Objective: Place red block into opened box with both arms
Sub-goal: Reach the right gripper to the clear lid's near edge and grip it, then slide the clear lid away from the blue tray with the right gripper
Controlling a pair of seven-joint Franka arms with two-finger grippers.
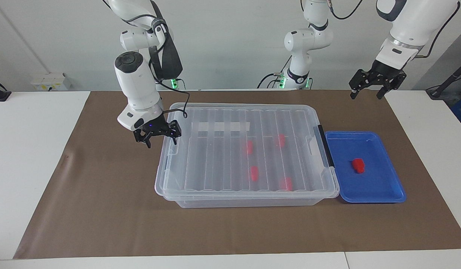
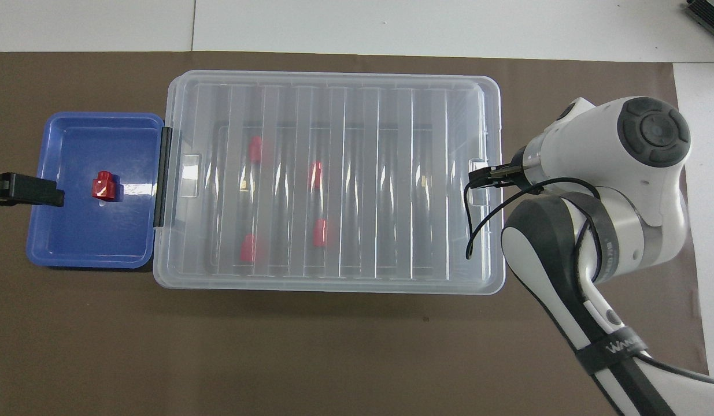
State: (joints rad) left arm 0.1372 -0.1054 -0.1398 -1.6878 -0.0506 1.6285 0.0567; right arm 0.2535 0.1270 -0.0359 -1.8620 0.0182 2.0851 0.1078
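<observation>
Two arms work at the table: the right gripper (image 1: 158,134), jaws spread, hangs at the lid's end tab on the box (image 1: 245,186), which is not yet opened; lifting that lid looks next. The left gripper (image 1: 377,85), jaws spread and empty, waits high above the mat. The red block (image 1: 358,165) lies in the blue tray (image 1: 391,196). The box's white label strip (image 1: 221,126) shows no legible writing.

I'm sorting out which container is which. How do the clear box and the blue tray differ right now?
The box is clear, large and deep with a ribbed lid shut on it; the blue tray is opaque, small, shallow and lidless. The box holds four red blocks under its lid; the tray holds one red block in the open. Both are rectangular plastic, side by side on the brown mat.
</observation>
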